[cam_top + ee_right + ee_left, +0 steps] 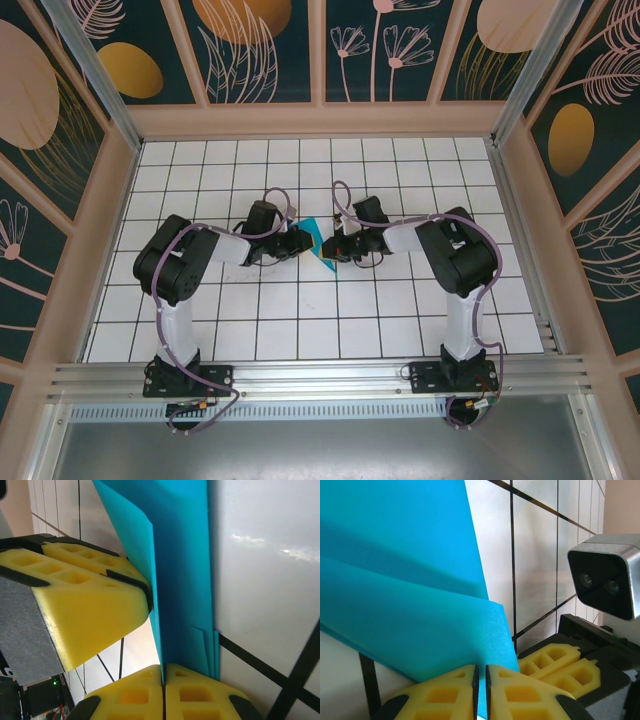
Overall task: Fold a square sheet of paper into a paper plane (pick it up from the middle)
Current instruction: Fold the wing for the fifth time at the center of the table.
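The left gripper [481, 682] is clamped on the teal paper [410, 580]. Its two yellow pads meet with only the thin sheet between them, and the paper rises from that nip and spreads away above and to the left of the fingertips. On the side toward the other arm, the paper's free edge slants up from the pads. A second, nearer layer ends in a blunt corner just above them, and a crease runs across behind it. The lower edge runs off diagonally to the left, just above the tiled table [300, 335]. The right gripper [163, 687] is likewise pinched shut on the same paper. Seen from its wrist, the sheet stands straight up out of the closed pads. One long straight edge lies against white tile on the outer side, and several stepped layer ends are stacked just above the outer pad. The two grippers sit very close, nose to nose. The right arm's yellow fingers [555, 662] and its wrist camera [607, 575] lie just beside the left pads, and a left finger [85, 600] almost touches the paper's folded face beside the right pads, so little room is left between them. From overhead, bare tiles spread beyond the fingertips toward the patterned back wall [260, 50]. They also spread back toward the arm bases and outward to either side wall.
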`<move>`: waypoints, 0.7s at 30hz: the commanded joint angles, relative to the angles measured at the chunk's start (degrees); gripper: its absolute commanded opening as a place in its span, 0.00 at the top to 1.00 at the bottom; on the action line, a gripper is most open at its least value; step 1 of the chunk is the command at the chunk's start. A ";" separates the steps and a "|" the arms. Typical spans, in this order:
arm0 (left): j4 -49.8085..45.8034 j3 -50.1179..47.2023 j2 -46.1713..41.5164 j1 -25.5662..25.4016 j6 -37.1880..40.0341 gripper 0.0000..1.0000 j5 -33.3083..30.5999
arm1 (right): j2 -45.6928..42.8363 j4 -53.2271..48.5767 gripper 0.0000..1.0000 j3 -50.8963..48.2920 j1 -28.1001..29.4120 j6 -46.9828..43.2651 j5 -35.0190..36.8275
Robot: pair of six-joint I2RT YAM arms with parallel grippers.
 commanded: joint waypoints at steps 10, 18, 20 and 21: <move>-9.48 1.87 6.11 -0.28 1.99 0.84 -8.22 | -4.99 -3.87 0.84 -3.22 0.26 1.23 -0.17; -10.29 2.00 6.10 -0.28 2.33 0.85 -8.67 | -5.61 -2.16 0.91 -6.98 0.43 3.17 1.10; -10.48 2.08 6.14 -0.25 2.35 0.85 -8.92 | -5.00 -2.76 0.92 -6.86 0.53 3.04 1.67; -10.66 2.16 6.21 -0.22 2.37 0.84 -8.97 | -4.87 -2.95 0.92 -6.73 0.53 3.00 1.77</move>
